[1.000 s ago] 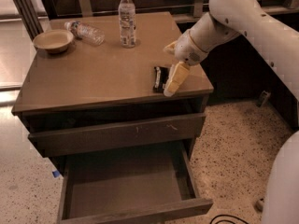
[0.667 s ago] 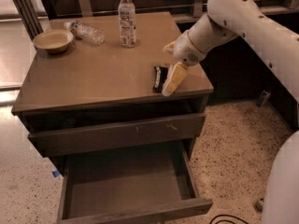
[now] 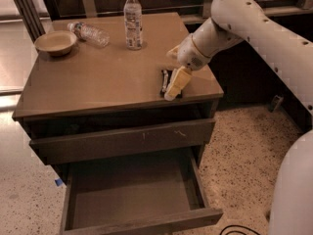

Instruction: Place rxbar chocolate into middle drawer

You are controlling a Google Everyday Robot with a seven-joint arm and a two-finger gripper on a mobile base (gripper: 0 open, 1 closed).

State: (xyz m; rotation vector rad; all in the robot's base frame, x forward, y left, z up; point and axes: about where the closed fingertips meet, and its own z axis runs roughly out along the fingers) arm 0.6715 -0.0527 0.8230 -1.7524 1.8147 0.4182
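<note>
Item, rxbar chocolate point(image 3: 165, 81): on cabinet top point(image 3: 107, 82), not lifted. My gripper point(image 3: 174, 84): down at it; open, not gripping it. Destination, middle drawer point(image 3: 127, 192): open, bare; transfer outstanding.

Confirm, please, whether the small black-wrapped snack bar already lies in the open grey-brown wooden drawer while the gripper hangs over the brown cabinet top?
Not quite: the camera view shows the small black-wrapped snack bar lying on the brown cabinet top near its right front edge, not in the open grey-brown wooden drawer, whose floor is bare. The gripper does hang over that top, at the bar.
</note>
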